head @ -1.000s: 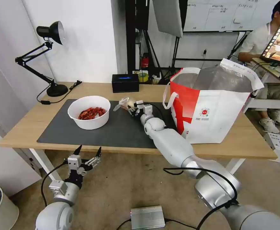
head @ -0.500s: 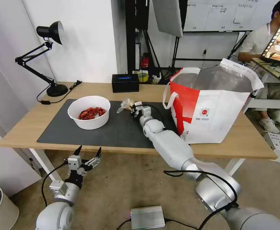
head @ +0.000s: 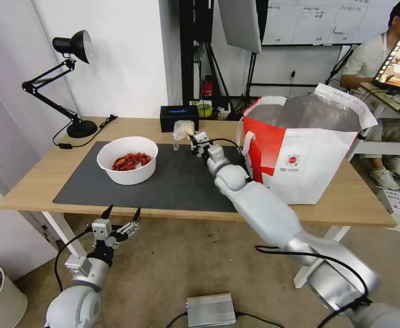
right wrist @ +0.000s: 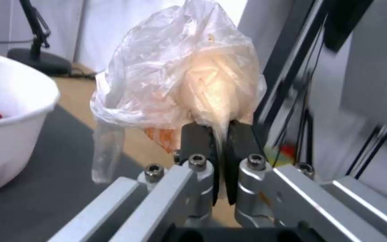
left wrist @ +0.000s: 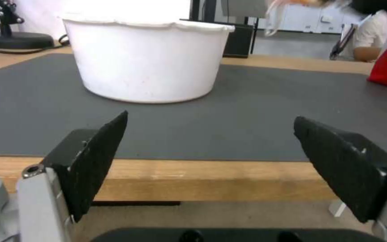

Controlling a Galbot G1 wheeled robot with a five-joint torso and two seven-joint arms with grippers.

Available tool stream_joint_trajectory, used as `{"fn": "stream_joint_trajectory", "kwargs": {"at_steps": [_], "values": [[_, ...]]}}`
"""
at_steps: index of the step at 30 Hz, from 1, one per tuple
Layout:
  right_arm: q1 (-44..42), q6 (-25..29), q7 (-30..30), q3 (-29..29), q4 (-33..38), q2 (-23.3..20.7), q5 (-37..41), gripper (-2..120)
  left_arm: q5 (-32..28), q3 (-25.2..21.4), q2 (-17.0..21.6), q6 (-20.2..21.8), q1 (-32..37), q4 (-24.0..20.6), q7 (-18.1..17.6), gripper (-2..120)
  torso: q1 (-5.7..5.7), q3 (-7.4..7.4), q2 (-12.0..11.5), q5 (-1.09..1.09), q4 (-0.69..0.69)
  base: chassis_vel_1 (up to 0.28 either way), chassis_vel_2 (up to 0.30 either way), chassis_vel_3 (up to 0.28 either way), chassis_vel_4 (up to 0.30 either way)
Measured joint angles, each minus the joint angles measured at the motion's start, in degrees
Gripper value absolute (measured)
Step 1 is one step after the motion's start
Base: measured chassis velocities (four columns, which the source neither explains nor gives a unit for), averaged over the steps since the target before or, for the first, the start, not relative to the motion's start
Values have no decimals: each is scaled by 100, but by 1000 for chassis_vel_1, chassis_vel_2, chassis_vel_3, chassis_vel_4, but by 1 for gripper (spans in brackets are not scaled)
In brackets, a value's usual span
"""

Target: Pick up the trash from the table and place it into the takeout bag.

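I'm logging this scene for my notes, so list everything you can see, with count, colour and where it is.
clear bag with beige lump: one, clear and beige, lifted above the mat's far edge, pinched in the right gripper
white bowl: one, holding red shells, on the mat's left part
takeout bag: one, white with a red side and foil lining, standing open on the table's right part
mat: one, dark grey, on the table
table: one, light wood
tissue box: one, black, at the table's far edge
desk lamp: one, black, far left corner
right gripper: shut on the bag's neck
left gripper: open, low before the table's near edge
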Motion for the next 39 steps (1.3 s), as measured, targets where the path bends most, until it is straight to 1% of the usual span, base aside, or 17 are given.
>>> {"fn": "stream_joint_trajectory", "kwargs": {"at_steps": [3, 5, 6, 9, 11, 16, 18, 23, 27, 28, 30, 31, 32, 35, 36, 38, 39], "values": [[-92, 186, 13, 1, 284, -188, -197, 3, -1, 2, 22, -2, 11, -6, 0, 100, 0, 0, 0, 0, 2, 0, 0, 0, 0], [-193, 357, 41, 9, 672, -398, -304, 3, -1, 18, 43, -2, 18, -23, 0, 100, 0, 0, 0, 0, 1, 0, 0, 0, 0], [-193, 357, 41, 9, 672, -398, -304, 3, -1, 18, 43, -2, 18, -23, 0, 100, 0, 0, 0, 0, 1, 0, 0, 0, 0], [-337, 611, 64, 100, 1180, -649, -470, 3, -1, 39, 83, -3, 27, -41, -3, 100, 0, 0, 0, 0, 1, 0, 0, 0, 0], [-377, 676, 66, 136, 1298, -705, -510, 3, -1, 43, 100, -3, 29, -41, -3, 100, 0, 0, 0, 0, 1, 0, 0, 0, 0], [-587, 1014, 122, 341, 1832, -972, -759, 3, -1, 51, 162, -3, 60, -46, -7, 100, 0, 0, 0, -1, 2, 0, 0, 0, 0], [-725, 1216, 210, 486, 2127, -1133, -992, 3, -1, 57, 172, -6, 76, -64, -7, 100, 0, 0, 0, -1, 1, 0, 0, 0, 0], [-1001, 1400, 310, 727, 2510, -1334, -1318, 3, 5, 95, 184, -6, 93, -70, -9, 100, 0, 0, 0, -1, 2, 0, 0, 0, 0], [-1531, 1534, 415, 1138, 3164, -1680, -1592, 3, 31, 171, 222, -7, 99, -69, -11, 100, 0, 0, 0, 0, 1, 0, 0, 0, 0], [-1531, 1534, 415, 1138, 3164, -1680, -1592, 3, 31, 171, 222, -7, 99, -69, -11, 100, 0, 0, 0, 0, 1, 0, 0, 0, 0], [-1799, 1565, 451, 1368, 3431, -1821, -1653, 3, 44, 197, 231, -8, 99, -69, -11, 100, 0, 0, 0, -1, 2, 0, 0, 0, 0], [-2104, 1608, 475, 1607, 3661, -1940, -1698, 3, 52, 214, 236, -8, 101, -73, -16, 100, 0, 0, 0, -1, 2, 0, 0, 0, 0], [-2104, 1608, 475, 1607, 3661, -1940, -1698, 3, 52, 214, 236, -8, 101, -73, -16, 100, 0, 0, 0, -1, 2, 0, 0, 0, 0], [-2867, 1741, 526, 2184, 4137, -2218, -1724, 3, 83, 250, 243, -8, 118, -85, -16, 100, -1, 0, 0, 0, 0, 0, 0, 0, 0], [-2867, 1741, 526, 2184, 4137, -2218, -1724, 3, 83, 250, 243, -8, 118, -85, -16, 100, -1, 0, 0, 0, 0, 0, 0, 0, 0], [-3306, 1878, 540, 2611, 4381, -2336, -1754, 1, 109, 278, 246, -8, 124, -87, -19, 100, -1, -1, 0, -1, 1, 0, 0, 0, 0], [-3306, 1878, 540, 2611, 4381, -2336, -1754, 1, 109, 278, 246, -8, 124, -87, -19, 100, -1, -1, 0, -1, 1, 0, 0, 0, 0]]}}
